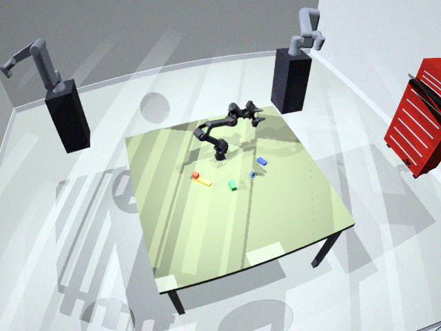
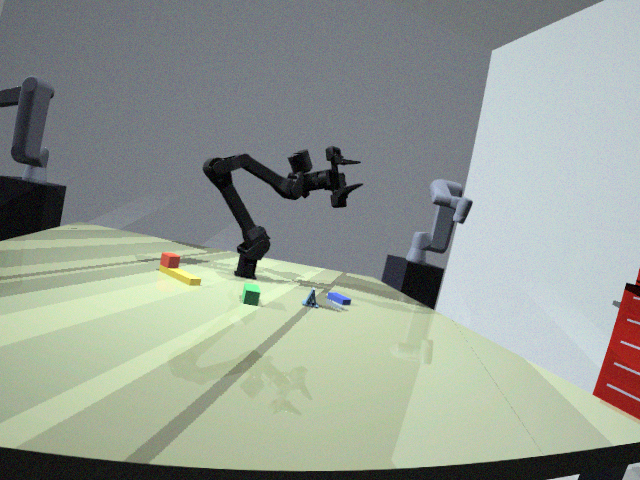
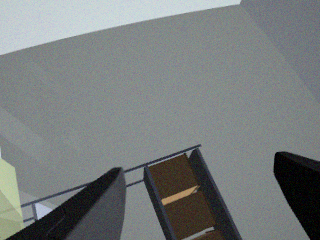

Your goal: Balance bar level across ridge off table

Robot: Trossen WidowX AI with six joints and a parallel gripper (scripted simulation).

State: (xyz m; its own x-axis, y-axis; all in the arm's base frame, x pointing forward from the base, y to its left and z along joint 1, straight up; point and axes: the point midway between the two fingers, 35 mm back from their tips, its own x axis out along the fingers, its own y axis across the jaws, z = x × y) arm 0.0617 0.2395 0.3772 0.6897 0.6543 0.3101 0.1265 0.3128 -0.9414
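A yellow bar (image 1: 204, 181) (image 2: 181, 276) lies on the table (image 1: 220, 227) (image 2: 330, 413), left of the other pieces in the top and exterior views. A red block (image 1: 195, 174) (image 2: 170, 259) is at the bar's far end and appears to rest on it. The small blue ridge (image 1: 252, 174) (image 2: 311, 298) stands to the right of the bar, with nothing across its top. My gripper (image 1: 264, 114) (image 2: 360, 173) (image 3: 200, 170) is open and empty, high above the table and pointing sideways, away from the bar and the ridge.
A green block (image 1: 232, 185) (image 2: 251, 294) sits between the bar and the ridge. A darker blue block (image 1: 261, 161) (image 2: 339, 298) lies just beyond the ridge. Grey arms on black pedestals and a red tool cabinet (image 1: 413, 128) stand off the table.
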